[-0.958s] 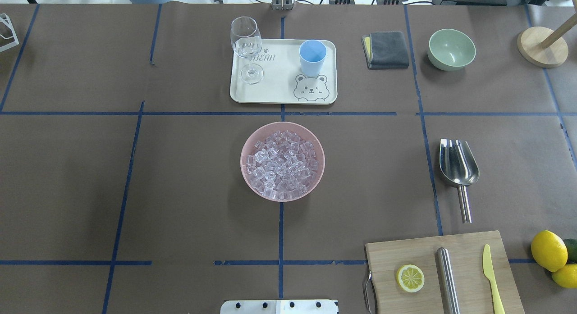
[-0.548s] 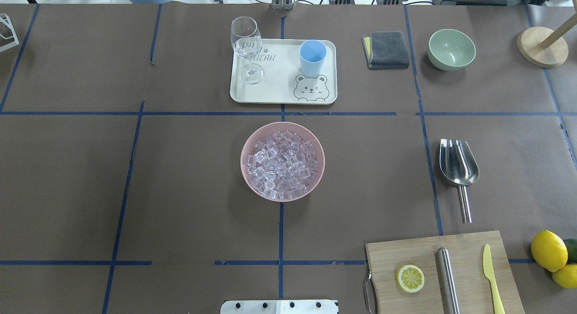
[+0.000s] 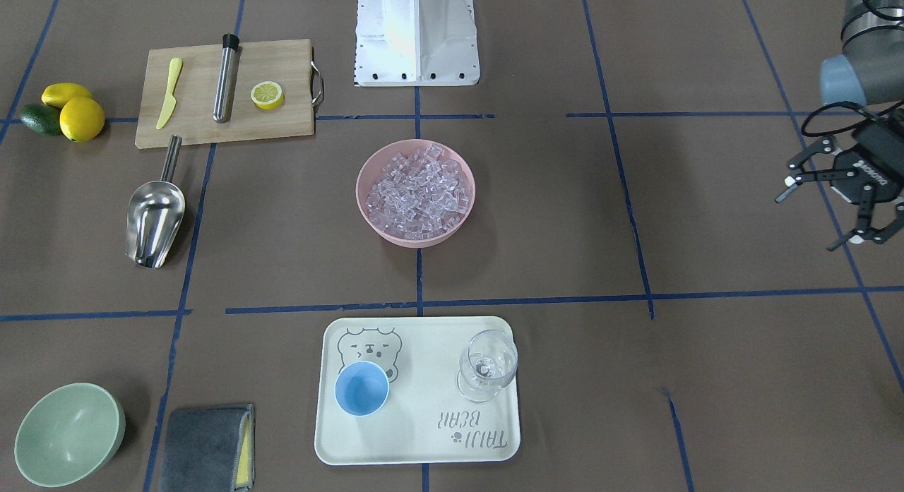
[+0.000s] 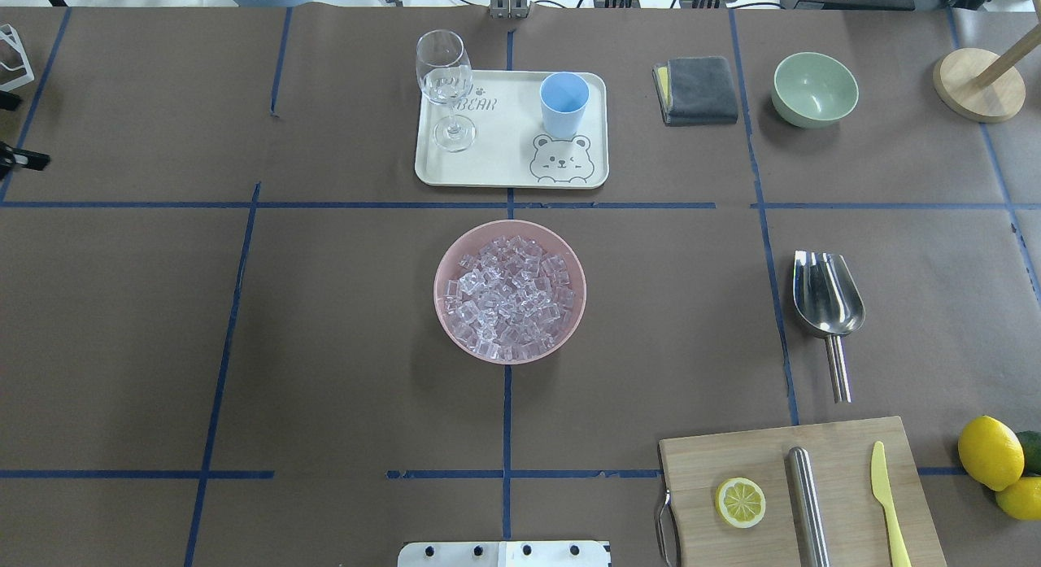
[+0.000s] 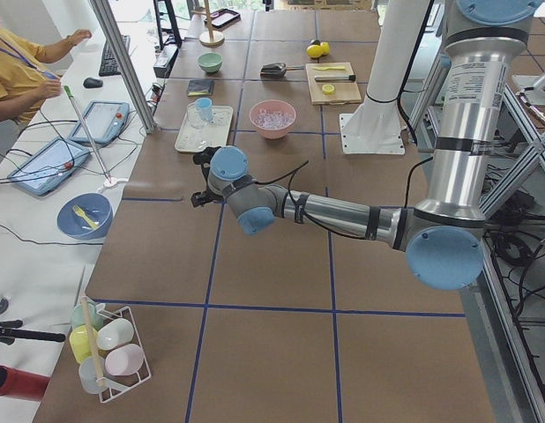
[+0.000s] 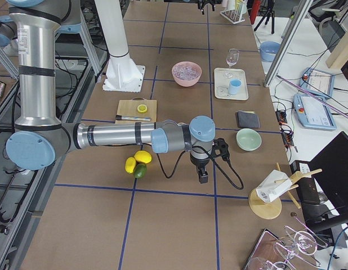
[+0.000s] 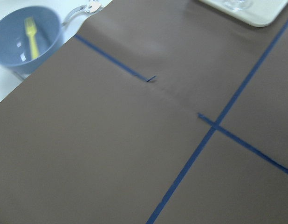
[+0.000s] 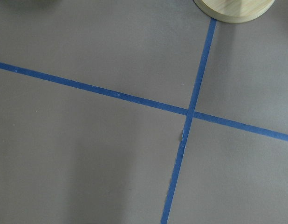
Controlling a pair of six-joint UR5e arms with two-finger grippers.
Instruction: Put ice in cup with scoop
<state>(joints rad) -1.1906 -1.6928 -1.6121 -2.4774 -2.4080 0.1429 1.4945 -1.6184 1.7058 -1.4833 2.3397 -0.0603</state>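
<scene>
- The ice [image 4: 511,298] is a heap of clear cubes filling a pink bowl [image 4: 437,294] at the middle of the bench [image 4: 325,347].
- The scoop [image 4: 825,294] lies flat on the bench well to the robot's right of the bowl. Its open mouth faces away from the robot and its thin handle points back towards it.
- The cup [image 4: 564,103] stands upright and empty on the far side of the bowl, on the right half of a cream tray [image 4: 504,156] printed with a bear. A stemmed glass [image 4: 443,71] stands on the tray's left half, apart from the cup.
- Nothing lies between scoop, bowl and cup.
- Just behind the scoop's handle is a wooden board [image 4: 756,461] carrying a lemon slice [image 4: 740,503], a steel tube [image 4: 807,502] and a yellow knife [image 4: 886,502]. Whole lemons [image 4: 990,451] sit beside the board.
- Beyond the scoop, level with the tray, are a folded grey cloth [image 4: 697,89] and a green bowl [image 4: 815,87].
- The left tool [image 3: 809,222] hangs at the bench's left edge with its jaws apart and nothing between them, well away from the bowl, the cup and the scoop.
- The right tool [image 6: 202,171] shows only in the side view, over the bench past the lemons at the right end. Its jaws are apart.
</scene>
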